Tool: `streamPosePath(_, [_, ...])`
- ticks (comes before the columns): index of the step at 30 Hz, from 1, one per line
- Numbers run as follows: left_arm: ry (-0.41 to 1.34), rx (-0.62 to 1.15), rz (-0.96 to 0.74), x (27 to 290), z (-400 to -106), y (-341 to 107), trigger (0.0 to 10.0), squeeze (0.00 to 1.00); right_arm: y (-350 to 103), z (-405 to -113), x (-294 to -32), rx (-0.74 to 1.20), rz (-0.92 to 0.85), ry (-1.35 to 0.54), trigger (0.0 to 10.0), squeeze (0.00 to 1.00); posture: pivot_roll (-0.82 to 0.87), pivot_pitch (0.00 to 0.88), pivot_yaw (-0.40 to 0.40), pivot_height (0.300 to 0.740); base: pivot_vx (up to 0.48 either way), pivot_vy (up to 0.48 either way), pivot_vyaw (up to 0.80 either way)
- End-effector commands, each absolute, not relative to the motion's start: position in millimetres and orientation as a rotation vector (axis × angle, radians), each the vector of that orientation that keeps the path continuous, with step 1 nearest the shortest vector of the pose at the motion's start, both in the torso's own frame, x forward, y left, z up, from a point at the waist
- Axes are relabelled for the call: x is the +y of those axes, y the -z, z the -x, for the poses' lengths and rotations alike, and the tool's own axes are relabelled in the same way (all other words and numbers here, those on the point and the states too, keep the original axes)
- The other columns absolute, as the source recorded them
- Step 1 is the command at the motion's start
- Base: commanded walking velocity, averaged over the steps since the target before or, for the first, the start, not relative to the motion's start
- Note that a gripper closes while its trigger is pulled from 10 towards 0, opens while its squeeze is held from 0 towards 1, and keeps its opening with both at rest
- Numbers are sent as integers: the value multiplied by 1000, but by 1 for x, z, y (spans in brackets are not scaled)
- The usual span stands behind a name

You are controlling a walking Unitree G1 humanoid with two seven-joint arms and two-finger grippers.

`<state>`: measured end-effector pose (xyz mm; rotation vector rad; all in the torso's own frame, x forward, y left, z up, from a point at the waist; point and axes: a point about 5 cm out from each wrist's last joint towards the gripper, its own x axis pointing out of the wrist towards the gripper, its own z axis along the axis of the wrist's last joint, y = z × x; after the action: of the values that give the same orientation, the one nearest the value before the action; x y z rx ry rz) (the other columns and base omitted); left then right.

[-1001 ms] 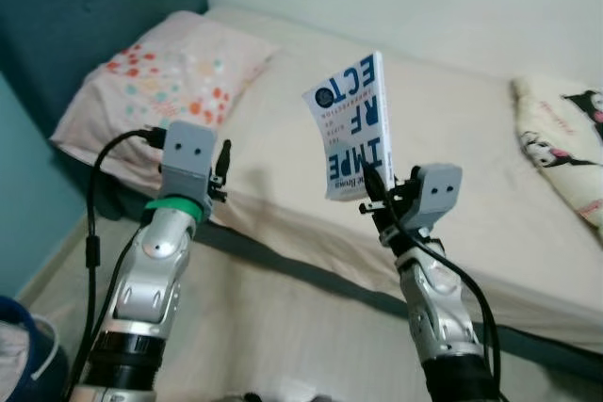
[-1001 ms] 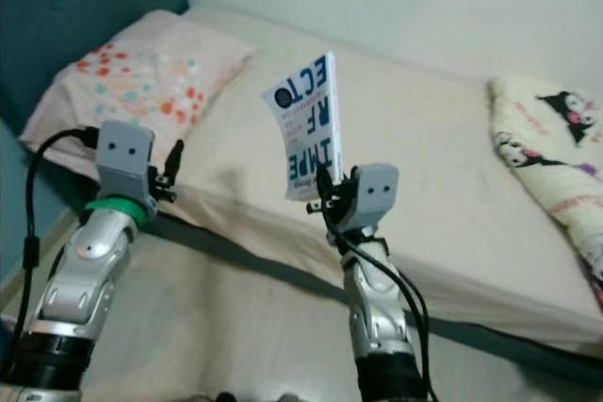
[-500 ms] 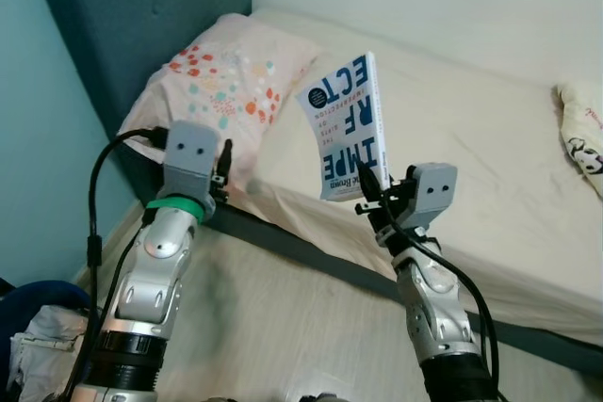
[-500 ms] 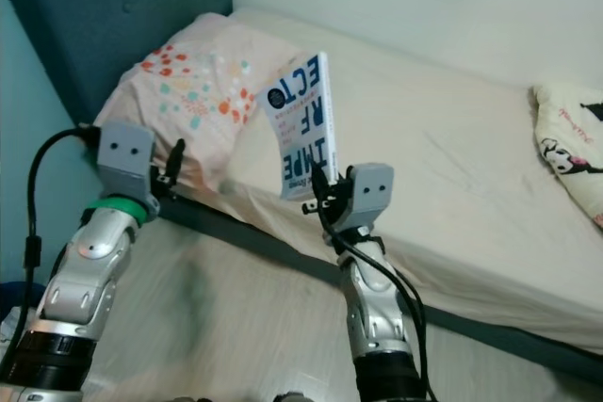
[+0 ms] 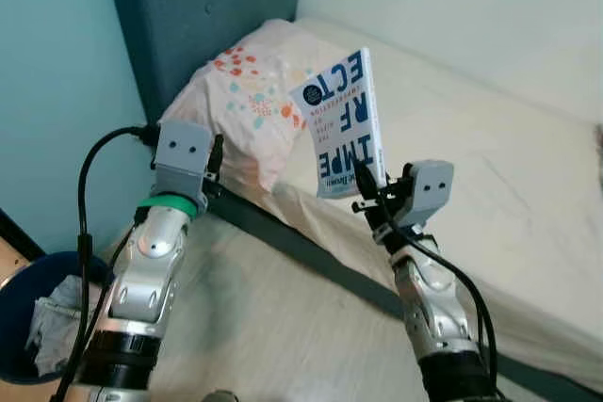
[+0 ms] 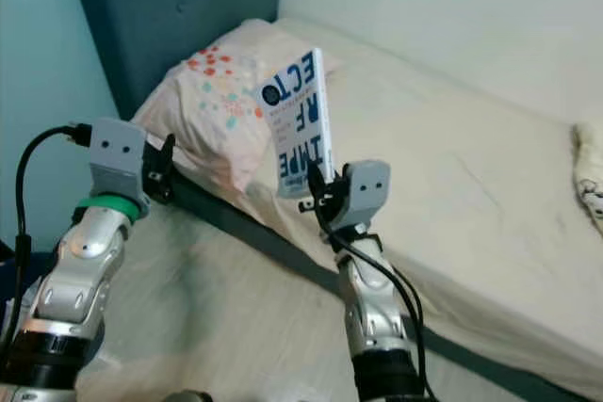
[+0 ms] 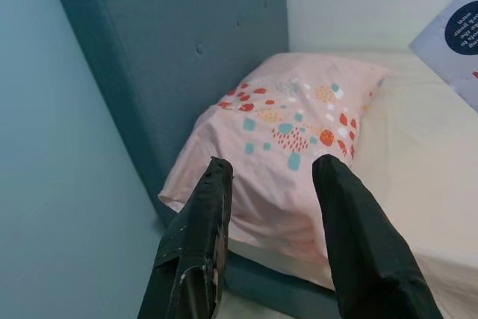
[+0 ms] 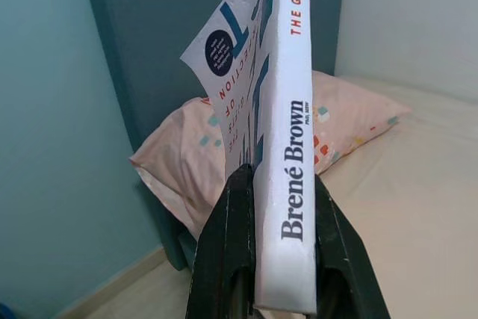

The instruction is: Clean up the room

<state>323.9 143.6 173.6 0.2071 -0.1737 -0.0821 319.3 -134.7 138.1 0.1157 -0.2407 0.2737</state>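
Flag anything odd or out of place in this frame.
Nothing damaged or spilled. The right gripper holds a book upright by its lower edge, its cover bowing a little. The left gripper is open with nothing in it, facing the spotted pillow. A blue bin holds crumpled cloth.

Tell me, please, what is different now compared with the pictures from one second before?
Mostly the camera turned toward the robot's left: the headboard, the blue wall and a blue bin have come further into sight, and the cartoon pillow has almost left the frame. The right gripper still clamps the book upright. The left gripper stays open, holding nothing, raised toward the flowered pillow.
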Motion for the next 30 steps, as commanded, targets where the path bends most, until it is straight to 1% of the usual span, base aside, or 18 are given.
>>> streamPosePath(1, [106,-167,-211,137,-322,-169,10000,0,-139,-318,-144,-262,-119,-242,10000,0,48,24,-16,735,0,-431,0])
streamPosePath(2, [106,-167,-210,136,-322,-169,10000,0,-139,-318,-144,-262,-119,-242,10000,0,48,24,-16,735,0,-431,0])
streamPosePath(5, [101,-156,-185,137,-323,-168,10000,0,-139,-319,-144,-262,-119,-243,10000,0,48,24,-17,735,0,0,0])
streamPosePath(12, [90,-133,-218,140,-324,-165,10000,0,-140,-318,-142,-269,-128,-255,10000,0,48,25,-15,735,0,0,0])
streamPosePath(20, [89,-151,-216,140,-324,-166,10000,0,-139,-318,-140,-262,-131,-259,10000,0,47,25,-13,735,0,0,0])
streamPosePath(30, [85,-154,-217,141,-325,-167,10000,0,-138,-318,-141,-260,-127,-258,10000,0,48,25,-13,735,480,0,0])
